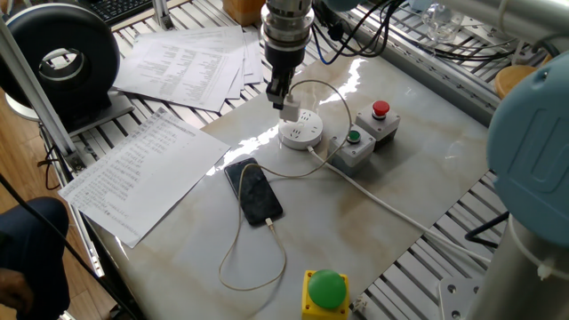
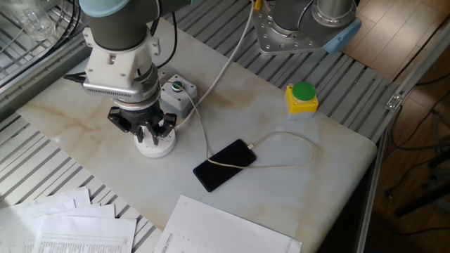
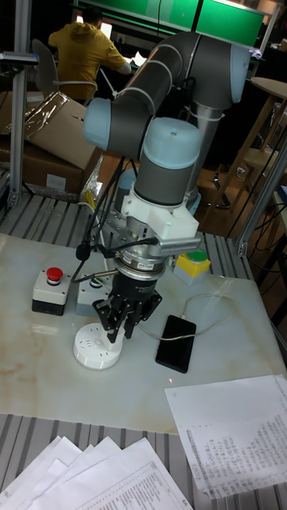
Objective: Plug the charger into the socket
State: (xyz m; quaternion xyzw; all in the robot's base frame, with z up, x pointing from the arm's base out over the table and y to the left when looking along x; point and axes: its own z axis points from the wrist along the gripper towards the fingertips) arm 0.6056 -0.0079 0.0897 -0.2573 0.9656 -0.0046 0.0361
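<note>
The round white socket (image 1: 300, 132) lies mid-table with its thick cord running right; it also shows under the arm (image 2: 157, 146) and in the tall view (image 3: 96, 348). My gripper (image 1: 284, 100) points straight down over the socket's far-left edge, shut on the small white charger (image 1: 290, 109), which hangs just above the socket top. Whether the charger touches the socket I cannot tell. Its thin cable loops round to the black smartphone (image 1: 253, 191). In the other two views the fingers (image 2: 144, 129) (image 3: 119, 322) hide the charger.
Two grey button boxes (image 1: 355, 147) (image 1: 379, 120) stand right of the socket. A yellow box with a green dome (image 1: 324, 291) sits at the near edge. Paper sheets (image 1: 147, 169) lie to the left, a black spool (image 1: 60, 59) far left.
</note>
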